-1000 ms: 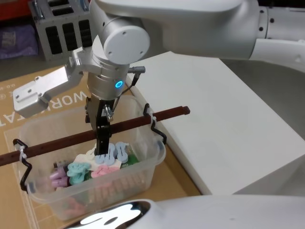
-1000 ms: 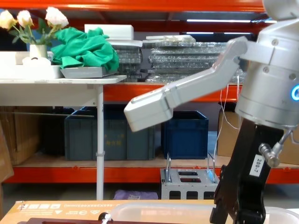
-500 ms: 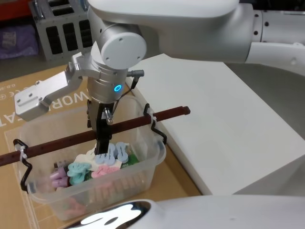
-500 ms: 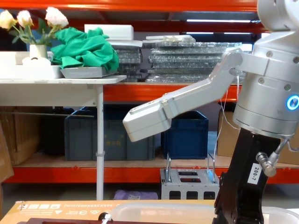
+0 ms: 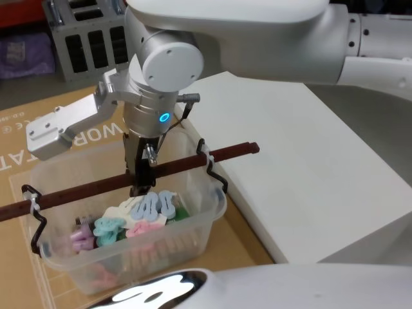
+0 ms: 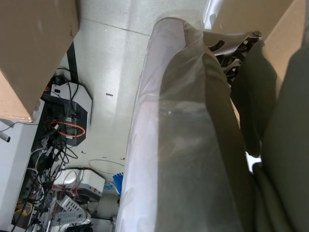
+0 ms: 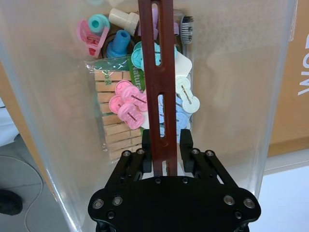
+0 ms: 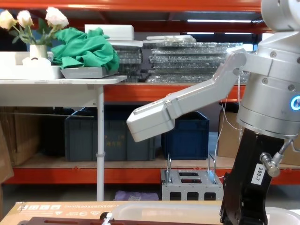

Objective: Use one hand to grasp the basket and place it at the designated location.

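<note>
The basket [image 5: 190, 235] sat on the cardboard box [image 5: 13, 161] at my left, its brown handle bar [image 5: 77, 192] running left-right across the rim. My right gripper [image 5: 138, 188] was pinched on that bar near mid-span; the white platform [image 5: 309, 174] lay just beside the basket, rightward.

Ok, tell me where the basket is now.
Head view, lower left: the basket is over the cardboard box, just left of the white platform, the right tool shut on its handle bar.

My right arm reaches in from the right, wrist pointing straight down. The right gripper [image 5: 139, 184] hangs vertical, black fingers [image 7: 186, 145] clamped on the handle [image 5: 177, 167].
</note>
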`<state>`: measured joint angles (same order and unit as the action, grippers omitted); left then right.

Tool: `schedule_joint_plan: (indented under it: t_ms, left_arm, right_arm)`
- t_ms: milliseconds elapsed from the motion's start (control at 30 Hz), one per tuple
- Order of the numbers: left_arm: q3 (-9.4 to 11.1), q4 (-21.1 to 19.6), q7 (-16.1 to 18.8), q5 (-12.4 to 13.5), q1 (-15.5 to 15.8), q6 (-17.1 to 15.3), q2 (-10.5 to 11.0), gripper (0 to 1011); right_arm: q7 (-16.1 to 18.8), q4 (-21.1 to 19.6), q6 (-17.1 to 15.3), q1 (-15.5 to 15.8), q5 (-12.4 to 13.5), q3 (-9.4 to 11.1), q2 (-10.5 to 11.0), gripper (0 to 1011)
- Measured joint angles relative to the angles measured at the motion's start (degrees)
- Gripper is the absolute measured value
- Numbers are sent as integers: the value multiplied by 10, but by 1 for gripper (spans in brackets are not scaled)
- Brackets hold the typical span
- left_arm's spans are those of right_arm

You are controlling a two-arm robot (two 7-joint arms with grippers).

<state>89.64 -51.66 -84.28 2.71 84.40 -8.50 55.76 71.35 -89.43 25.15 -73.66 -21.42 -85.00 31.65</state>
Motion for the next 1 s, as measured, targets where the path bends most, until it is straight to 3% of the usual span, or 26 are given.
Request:
schedule_joint_plan:
  t_ms: [133, 200, 700, 1000]
  left_arm:
    - [0, 0, 0, 0, 0, 0, 0, 0]
    - [0, 0, 0, 0, 0, 0, 0, 0]
    - [0, 0, 0, 0, 0, 0, 0, 0]
    - [0, 0, 0, 0, 0, 0, 0, 0]
  right_arm:
    - [0, 0, 0, -1, 1, 1, 1, 251]
    - [0, 0, 0, -1, 1, 1, 1, 240]
    - [1, -5, -5, -1, 13, 12, 15, 240]
    - [3, -20, -8, -4, 42, 36, 47, 240]
